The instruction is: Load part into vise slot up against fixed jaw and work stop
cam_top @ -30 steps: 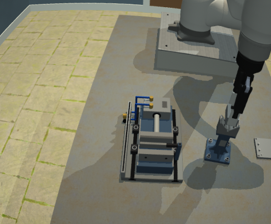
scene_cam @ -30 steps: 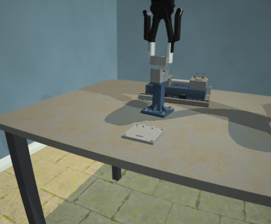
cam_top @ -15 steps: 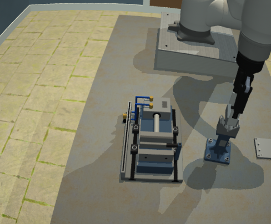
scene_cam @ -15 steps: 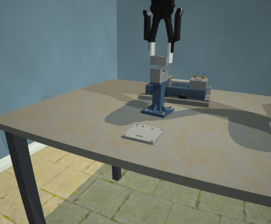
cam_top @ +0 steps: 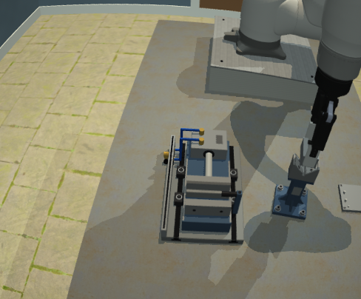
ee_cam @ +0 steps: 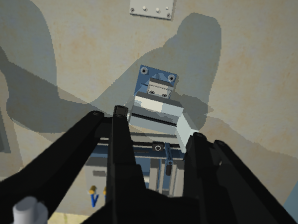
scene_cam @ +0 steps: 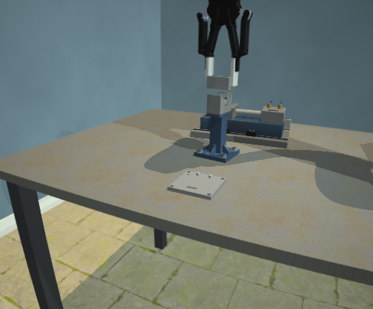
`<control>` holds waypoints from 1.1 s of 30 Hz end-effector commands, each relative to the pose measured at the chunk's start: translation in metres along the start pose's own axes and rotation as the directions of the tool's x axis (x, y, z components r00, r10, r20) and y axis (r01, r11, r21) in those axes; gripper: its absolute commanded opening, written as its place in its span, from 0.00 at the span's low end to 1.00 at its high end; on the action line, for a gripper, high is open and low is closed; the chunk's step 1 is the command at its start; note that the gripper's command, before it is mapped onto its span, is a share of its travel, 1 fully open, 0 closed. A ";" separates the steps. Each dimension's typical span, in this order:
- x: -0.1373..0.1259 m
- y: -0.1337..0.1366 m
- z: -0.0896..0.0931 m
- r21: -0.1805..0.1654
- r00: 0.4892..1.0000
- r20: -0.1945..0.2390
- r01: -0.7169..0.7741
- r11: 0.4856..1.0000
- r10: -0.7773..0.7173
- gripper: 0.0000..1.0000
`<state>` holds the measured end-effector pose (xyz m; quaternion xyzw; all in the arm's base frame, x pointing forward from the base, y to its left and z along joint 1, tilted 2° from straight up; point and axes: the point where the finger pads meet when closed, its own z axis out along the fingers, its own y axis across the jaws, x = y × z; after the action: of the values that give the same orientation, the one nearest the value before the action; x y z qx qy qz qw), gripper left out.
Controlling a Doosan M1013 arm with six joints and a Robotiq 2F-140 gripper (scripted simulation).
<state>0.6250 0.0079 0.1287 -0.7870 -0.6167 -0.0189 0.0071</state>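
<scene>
My gripper (cam_top: pixel 310 157) (scene_cam: pixel 222 77) (ee_cam: pixel 155 111) is shut on the part (scene_cam: pixel 218 82) (ee_cam: pixel 156 105), a small grey block. It holds the block level, a short gap above the V-block (cam_top: pixel 302 174) (scene_cam: pixel 218 104) (ee_cam: pixel 159 88), which stands on a blue pedestal. I cannot tell which way the slot faces. The infeed plate (cam_top: pixel 353 198) (scene_cam: pixel 197 185) (ee_cam: pixel 152 8) lies bare on the table beside the V-block. The vise (cam_top: pixel 207 222) (scene_cam: pixel 256 124) stands open to the left, with its fixed jaw (cam_top: pixel 207 208) in front, its moving jaw (cam_top: pixel 208 181) on the cylinder rod, and the work stop (cam_top: pixel 227 193) at the right end.
The robot's raised grey base block (cam_top: pixel 255 75) stands at the back of the table (cam_top: pixel 137 185) (scene_cam: pixel 95 153). A long rail (cam_top: pixel 169 185) runs along the vise's left side. Blue air lines with yellow fittings (cam_top: pixel 201 135) sit at the cylinder end.
</scene>
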 end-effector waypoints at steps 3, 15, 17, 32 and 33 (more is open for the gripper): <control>-0.002 0.000 -0.007 0.000 1.000 -0.002 0.001 1.000 -0.001 0.00; -0.002 0.000 -0.021 0.000 1.000 -0.002 0.001 1.000 -0.001 0.00; -0.002 0.000 -0.024 0.000 1.000 -0.002 0.001 1.000 -0.001 0.00; -0.002 0.000 -0.041 0.000 1.000 -0.002 0.001 1.000 -0.001 0.00; -0.002 0.000 -0.042 0.000 1.000 -0.002 0.001 1.000 -0.001 0.00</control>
<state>0.6229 0.0072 0.1654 -0.7869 -0.6167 -0.0187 0.0083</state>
